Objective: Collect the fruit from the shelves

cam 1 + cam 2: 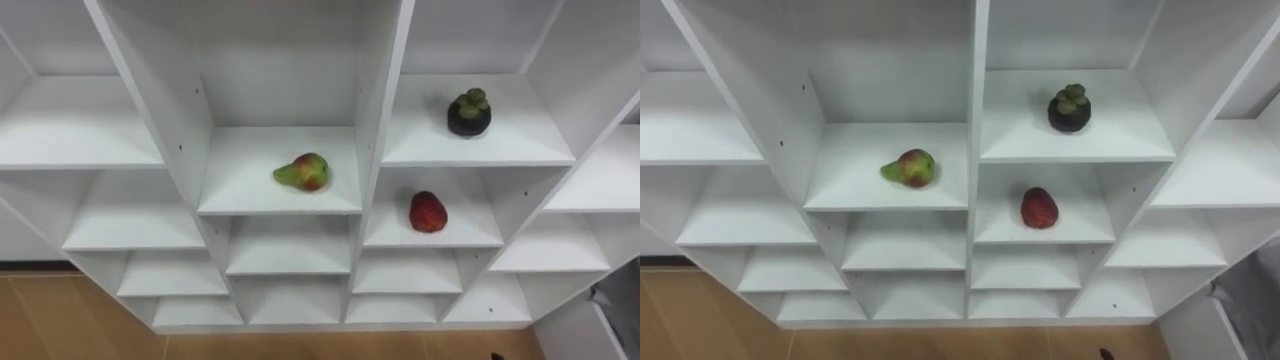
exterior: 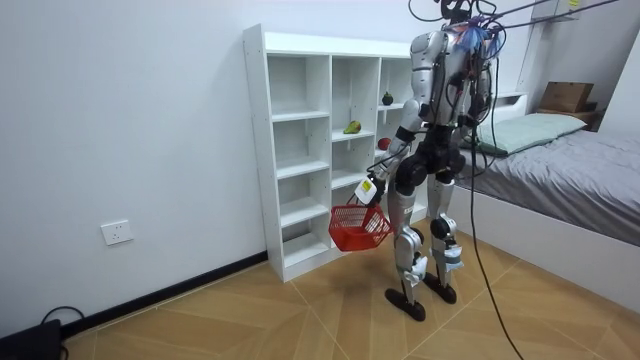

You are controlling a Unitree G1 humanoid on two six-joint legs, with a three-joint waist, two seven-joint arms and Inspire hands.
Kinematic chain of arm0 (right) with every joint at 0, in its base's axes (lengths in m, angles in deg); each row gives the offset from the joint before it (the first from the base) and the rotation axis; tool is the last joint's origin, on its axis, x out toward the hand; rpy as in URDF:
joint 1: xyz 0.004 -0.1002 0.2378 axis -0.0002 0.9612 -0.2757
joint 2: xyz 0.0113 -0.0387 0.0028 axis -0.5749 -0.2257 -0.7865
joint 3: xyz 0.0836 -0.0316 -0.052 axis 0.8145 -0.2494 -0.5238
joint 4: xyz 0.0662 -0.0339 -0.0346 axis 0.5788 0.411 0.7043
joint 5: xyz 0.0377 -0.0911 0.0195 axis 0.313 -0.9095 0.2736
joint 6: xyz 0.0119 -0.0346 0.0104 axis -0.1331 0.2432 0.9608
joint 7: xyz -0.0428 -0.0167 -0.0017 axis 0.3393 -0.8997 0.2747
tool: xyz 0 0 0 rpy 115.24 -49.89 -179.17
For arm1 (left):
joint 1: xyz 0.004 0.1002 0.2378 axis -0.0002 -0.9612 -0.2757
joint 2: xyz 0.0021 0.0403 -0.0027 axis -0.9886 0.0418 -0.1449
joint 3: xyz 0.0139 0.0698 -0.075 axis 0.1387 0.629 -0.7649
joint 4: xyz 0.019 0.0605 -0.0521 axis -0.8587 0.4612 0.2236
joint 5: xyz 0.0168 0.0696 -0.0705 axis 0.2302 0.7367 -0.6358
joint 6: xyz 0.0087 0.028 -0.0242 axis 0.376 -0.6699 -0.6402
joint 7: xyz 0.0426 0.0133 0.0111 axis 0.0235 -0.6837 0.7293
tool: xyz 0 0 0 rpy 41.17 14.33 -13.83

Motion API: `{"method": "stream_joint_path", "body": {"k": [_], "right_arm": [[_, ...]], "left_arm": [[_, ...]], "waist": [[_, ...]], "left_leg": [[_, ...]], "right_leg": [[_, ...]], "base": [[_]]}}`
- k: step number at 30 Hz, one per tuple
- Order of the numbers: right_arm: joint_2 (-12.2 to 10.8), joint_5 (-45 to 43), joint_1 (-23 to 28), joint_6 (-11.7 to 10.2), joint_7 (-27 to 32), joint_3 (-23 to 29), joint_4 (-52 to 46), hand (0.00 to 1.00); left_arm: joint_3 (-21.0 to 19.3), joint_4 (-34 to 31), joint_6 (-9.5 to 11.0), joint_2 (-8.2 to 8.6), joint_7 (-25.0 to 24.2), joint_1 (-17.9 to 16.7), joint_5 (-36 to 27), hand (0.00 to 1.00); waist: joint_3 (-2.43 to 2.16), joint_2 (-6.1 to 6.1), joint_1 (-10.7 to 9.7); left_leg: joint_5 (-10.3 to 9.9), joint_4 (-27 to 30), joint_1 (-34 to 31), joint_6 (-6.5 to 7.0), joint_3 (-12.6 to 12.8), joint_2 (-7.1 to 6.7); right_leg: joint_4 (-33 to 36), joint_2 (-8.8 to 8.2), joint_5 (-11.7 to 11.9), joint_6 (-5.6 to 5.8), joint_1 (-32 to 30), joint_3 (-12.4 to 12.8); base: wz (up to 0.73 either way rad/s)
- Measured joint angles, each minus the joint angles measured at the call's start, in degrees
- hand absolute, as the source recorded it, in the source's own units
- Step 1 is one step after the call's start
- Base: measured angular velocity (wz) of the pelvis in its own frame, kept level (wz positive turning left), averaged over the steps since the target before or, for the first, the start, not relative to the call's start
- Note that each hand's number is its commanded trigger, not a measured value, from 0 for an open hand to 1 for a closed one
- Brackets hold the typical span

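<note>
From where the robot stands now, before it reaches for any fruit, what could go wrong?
1. The pear lies loose toward the front of its shelf; a clumsy touch could roll it off.
2. The dark fruit and the red fruit sit in narrow compartments, so the arm may bump the dividers.
3. The basket hangs low from the left robot hand, well below the fruit; a released fruit might miss it.

Bright even light; faint shadows inside closet.
</note>
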Motion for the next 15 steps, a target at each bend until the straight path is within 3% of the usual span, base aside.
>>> {"method": "stream_joint_path", "body": {"k": [6,10,11,15], "right_arm": [[0.0,-0.2,2.3,-0.2,-0.5,0.0,-15.4,0.00],[0.0,0.1,2.0,-0.8,-0.7,-0.3,-19.4,0.00],[0.0,0.3,2.0,-1.0,-0.7,-0.4,-20.5,0.00],[0.0,0.2,3.8,-1.2,-0.3,-0.5,-27.7,0.00]], "left_arm": [[0.1,-0.4,0.4,0.05,-1.0,0.0,0.0,1.00],[1.4,-0.6,0.6,-0.11,-1.1,-0.2,-0.1,1.00],[1.6,-0.6,0.7,-0.15,-1.1,-0.2,-0.1,1.00],[1.8,-0.9,1.8,-0.26,-1.0,-0.8,-0.6,1.00]], "waist": [[0.16,0.39,-0.6],[0.15,0.33,-1.1],[-0.06,0.14,-1.3],[0.12,0.58,-1.4]], "left_leg": [[0.0,-0.1,-0.2,-0.01,0.5,0.15],[0.0,-0.1,-0.6,-0.01,0.5,0.15],[0.0,-0.1,-0.8,-0.01,0.5,0.17],[0.0,-0.1,-1.0,-0.01,0.8,0.23]], "right_leg": [[0.0,0.15,0.2,-0.08,-0.4,0.4],[0.0,0.19,0.2,-0.07,-0.9,0.7],[0.1,0.21,0.2,-0.07,-1.3,0.7],[0.2,0.24,0.2,-0.06,-1.5,1.0]], "base": [[-0.04],[0.00],[-0.05],[-0.05]]}}
